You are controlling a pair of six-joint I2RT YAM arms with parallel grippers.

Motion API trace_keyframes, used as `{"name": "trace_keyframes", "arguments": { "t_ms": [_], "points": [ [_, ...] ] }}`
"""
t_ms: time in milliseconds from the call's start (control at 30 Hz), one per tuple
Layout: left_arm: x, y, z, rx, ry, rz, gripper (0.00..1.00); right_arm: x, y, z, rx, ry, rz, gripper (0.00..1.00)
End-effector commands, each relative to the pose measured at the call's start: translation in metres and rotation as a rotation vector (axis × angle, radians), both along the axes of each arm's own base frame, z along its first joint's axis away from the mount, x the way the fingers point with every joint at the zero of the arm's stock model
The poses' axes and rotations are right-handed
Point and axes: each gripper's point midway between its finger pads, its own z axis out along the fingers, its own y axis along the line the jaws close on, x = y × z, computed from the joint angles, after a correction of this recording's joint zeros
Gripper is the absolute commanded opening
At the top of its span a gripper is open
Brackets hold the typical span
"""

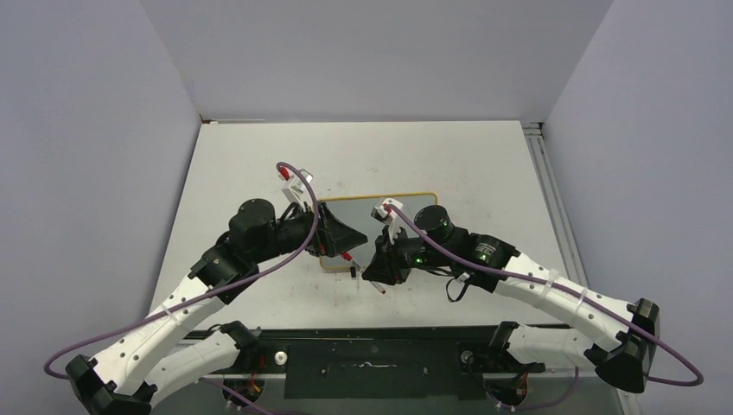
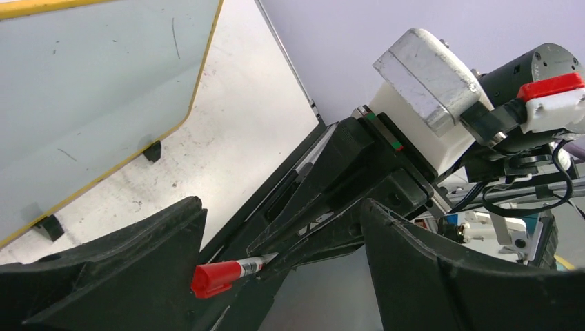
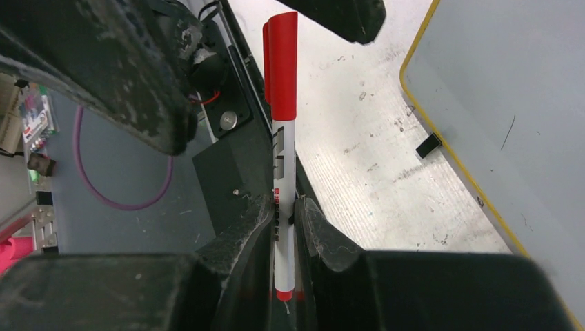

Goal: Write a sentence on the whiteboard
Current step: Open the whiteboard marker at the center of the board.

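Right gripper [image 3: 284,227] clamped on red-capped marker [image 3: 283,145], cap pointing at left gripper [image 2: 281,205], jaws spread, whiteboard [image 2: 90,89] flat, long axis left-right

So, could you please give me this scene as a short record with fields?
whiteboard: on the table, no red writing visible
marker: gripped in the right claw
cap: red, on the marker
left claw: open, jaws on either side of the cap
writing: not yet begun
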Motion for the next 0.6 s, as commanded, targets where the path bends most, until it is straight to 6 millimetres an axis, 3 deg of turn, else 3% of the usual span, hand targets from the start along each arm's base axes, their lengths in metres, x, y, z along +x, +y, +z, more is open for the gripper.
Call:
{"name": "trace_keyframes", "arguments": {
  "t_ms": [0,67,367,567],
  "points": [
    [-0.001,0.013,0.019,-0.018,-0.029,0.043,0.75,0.009,0.006,0.026,0.034,-0.098,-0.018,0.05],
    [-0.003,0.017,0.017,-0.013,-0.023,0.05,0.68,0.009,0.005,0.029,0.038,-0.106,-0.02,0.05],
    [-0.008,0.022,-0.003,0.037,0.038,0.032,0.55,0.011,0.002,0.035,0.033,-0.126,-0.032,0.05],
    [-0.004,0.023,-0.01,0.055,0.058,0.051,0.59,0.009,0.004,0.037,0.035,-0.131,-0.019,0.05]
  ]
}}
